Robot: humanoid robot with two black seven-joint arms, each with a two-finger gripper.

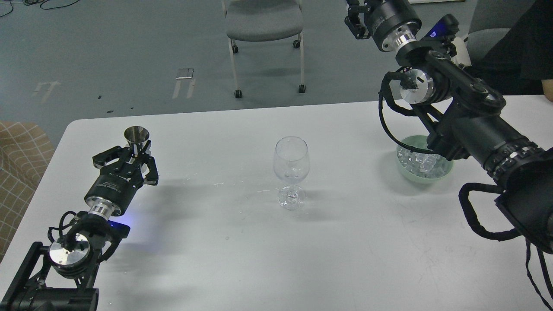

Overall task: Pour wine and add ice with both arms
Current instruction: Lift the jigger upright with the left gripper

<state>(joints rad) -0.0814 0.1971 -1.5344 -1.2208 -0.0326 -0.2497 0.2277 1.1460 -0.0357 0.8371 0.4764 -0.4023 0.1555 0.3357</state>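
Observation:
A clear, empty wine glass (291, 166) stands upright mid-table. A pale green bowl (445, 172) holding several clear ice cubes (421, 160) sits to its right, partly behind my right arm. My left gripper (137, 151) is at the table's left, shut on the stem of a small shiny metal measuring cup (136, 134) that it holds upright, mouth up. My right gripper (356, 17) is raised high at the top edge, beyond the bowl. Its fingers are cut off by the frame, so I cannot tell their state.
The white table (242, 250) has its far edge just behind the glass and bowl. A grey wheeled chair (263, 21) stands on the floor beyond. A person in black (514, 56) sits at the far right. A checked seat (17, 172) is at the left.

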